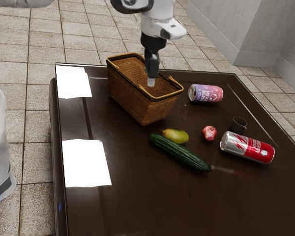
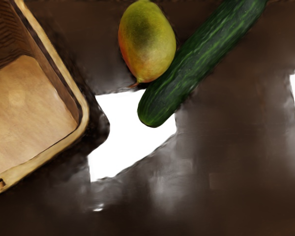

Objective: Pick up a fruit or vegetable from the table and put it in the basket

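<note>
exterior view: the claw (image 1: pixel 151 81) hangs by the basket (image 1: pixel 130 98); open or closed, i can't tell. below claw height, the mango (image 1: pixel 176 135), cucumber (image 1: pixel 179 153) and red fruit (image 1: pixel 209 132) lie on the tabletop (image 1: pixel 137 196); picking and placing both lie ahead, i'd say.

Surface (image 1: pixel 137 206): I see a dark brown, glossy top, with bright white patches on it.
Basket (image 1: pixel 130 98): brown and woven, upright, with a paler rim; in the exterior view it stands near the far edge.
Mango (image 1: pixel 177 135): yellow-green with a reddish flush, lying between the basket and the cucumber.
Cucumber (image 1: pixel 179 153): long and dark green, just beside the mango; I cannot tell whether they touch.
Red fruit (image 1: pixel 209 132): small and round, between the mango and the red-and-silver can.
Red-and-silver can (image 1: pixel 247 147): on its side.
Mug (image 1: pixel 239 125): dark, just beside that can.
Purple-and-pink can (image 1: pixel 205 93): on its side, near the basket.
</note>
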Controlling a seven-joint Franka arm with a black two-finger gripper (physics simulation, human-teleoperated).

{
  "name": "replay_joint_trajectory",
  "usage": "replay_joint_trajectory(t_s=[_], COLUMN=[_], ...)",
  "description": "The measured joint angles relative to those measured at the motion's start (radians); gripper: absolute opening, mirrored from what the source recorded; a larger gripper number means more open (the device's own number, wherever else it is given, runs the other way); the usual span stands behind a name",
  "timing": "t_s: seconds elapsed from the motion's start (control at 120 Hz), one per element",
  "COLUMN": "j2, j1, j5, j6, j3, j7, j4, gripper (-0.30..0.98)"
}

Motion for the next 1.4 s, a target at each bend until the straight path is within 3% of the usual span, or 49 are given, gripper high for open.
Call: replay_joint_trajectory(t_s=[0.092,0.275,0.433,0.558,0.825,1.192,1.4], j2=[0.025,0.181,0.189,0.281,0.378,0.512,0.537], j1=[-0.074,-0.09,-0.083,-0.083,-0.089,-0.045,-0.042], j5=[-0.006,-0.009,0.022,0.052,0.058,-0.003,0.018], j6=[0.122,0.259,0.216,0.196,0.362,0.576,0.562], j3=[-0.033,-0.081,-0.083,-0.083,-0.054,-0.001,0.001], j7=[0.008,0.02,0.028,0.03,0.033,0.037,0.038], j4=[-0.003,0.058,0.075,0.096,0.064,0.157,0.166], gripper=[0.67,0.67,0.67,0.67,0.67,0.67,0.66])
